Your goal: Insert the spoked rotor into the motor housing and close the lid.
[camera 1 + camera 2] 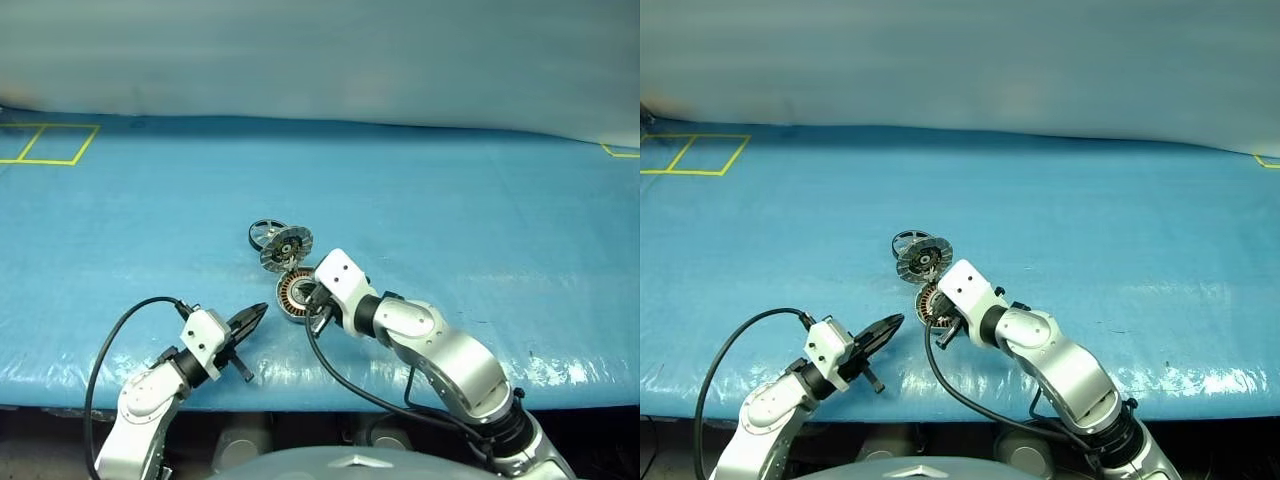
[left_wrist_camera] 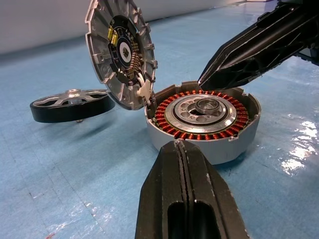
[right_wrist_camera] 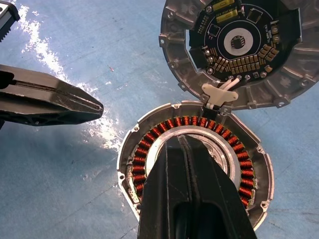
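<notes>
The motor housing [image 2: 219, 144], a metal cup with copper windings around a silvery centre, lies open on the blue table. The lid [image 2: 99, 50] stands tilted up at its far edge, ribbed inner face and circuit board showing, joined to the housing by a white connector. Just beyond lies the spoked rotor [image 2: 70, 104], flat on the table. My right gripper [image 3: 182, 138] is shut and empty, its tip over the housing's [image 3: 130, 164] centre. My left gripper [image 2: 179, 145] is shut and empty too, pointing at the near wall of the housing from a short way off.
The blue sheet [image 1: 480, 230] covers the table, with a pale wall behind it. Yellow tape squares [image 1: 48, 145] mark the far left corner, and a yellow tape mark [image 1: 620, 152] sits at the far right. The table's front edge runs just below both arms.
</notes>
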{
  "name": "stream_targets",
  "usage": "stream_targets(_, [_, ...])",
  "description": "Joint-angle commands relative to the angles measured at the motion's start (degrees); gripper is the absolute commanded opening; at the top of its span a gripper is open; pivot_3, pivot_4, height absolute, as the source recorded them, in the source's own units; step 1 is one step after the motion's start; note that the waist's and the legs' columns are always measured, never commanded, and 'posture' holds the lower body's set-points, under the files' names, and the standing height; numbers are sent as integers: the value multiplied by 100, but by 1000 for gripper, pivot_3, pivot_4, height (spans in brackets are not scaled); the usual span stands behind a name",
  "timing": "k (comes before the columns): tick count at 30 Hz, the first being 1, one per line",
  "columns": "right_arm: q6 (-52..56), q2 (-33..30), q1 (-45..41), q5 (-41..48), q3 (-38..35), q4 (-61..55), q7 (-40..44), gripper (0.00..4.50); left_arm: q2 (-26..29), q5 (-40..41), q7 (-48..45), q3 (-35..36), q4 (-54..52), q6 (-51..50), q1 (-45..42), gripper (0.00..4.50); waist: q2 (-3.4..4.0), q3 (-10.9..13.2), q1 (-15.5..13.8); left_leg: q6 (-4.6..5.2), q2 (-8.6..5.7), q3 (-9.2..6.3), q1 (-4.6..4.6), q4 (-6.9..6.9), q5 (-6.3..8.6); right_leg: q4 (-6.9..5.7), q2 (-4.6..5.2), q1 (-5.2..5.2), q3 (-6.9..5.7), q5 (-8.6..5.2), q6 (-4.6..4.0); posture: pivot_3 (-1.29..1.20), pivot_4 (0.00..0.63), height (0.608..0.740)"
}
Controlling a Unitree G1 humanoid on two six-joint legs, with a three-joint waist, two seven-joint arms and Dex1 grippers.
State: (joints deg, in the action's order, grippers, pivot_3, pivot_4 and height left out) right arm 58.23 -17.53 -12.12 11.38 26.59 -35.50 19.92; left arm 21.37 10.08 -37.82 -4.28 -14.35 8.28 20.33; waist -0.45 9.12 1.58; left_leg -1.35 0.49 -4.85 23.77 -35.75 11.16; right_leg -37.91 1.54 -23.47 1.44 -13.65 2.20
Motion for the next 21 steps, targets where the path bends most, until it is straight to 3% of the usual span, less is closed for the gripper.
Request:
stream_targets(1, [4,31,-38,-34,16,12,-58,14,-56,-39,44,-54,44,278,-18,0,0,0,0,0,0,0,0,1,0,0,0,0,0,0,0,0,150,740])
stream_targets(21, [45,-82,-162,-139,169,265,-86,14,-51,-13,46,-167,146,317,35,0,0,0,17,0,1,0,1,5,0,2,-1,-3,-1,0,0,0,150,740])
